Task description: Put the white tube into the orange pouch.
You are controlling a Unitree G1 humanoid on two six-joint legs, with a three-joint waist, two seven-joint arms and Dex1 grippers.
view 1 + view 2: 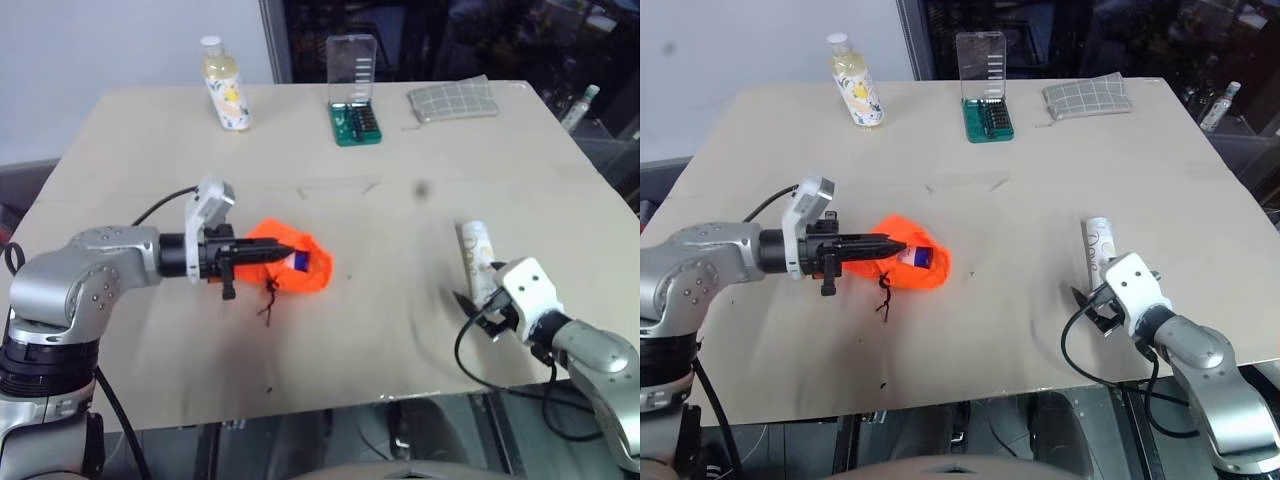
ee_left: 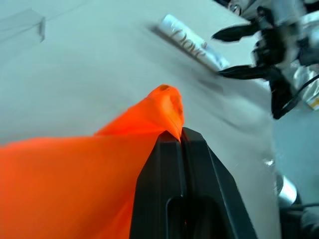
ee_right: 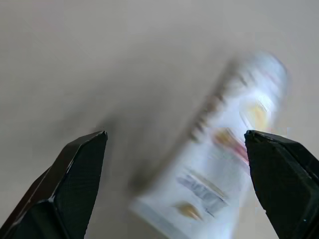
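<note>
While left tool (image 1: 262,250) pinched orange pouch (image 1: 300,262), right tool (image 1: 477,315), spread wide, faced white tube (image 1: 477,255) lengthwise, just ahead.

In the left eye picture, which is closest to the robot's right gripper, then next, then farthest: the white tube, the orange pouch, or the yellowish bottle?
From the right gripper:
1. White tube, lying on the table just past it.
2. Orange pouch, mid-table toward the robot's left, pinched by the left gripper.
3. Yellowish bottle, standing at the far left edge.
</note>
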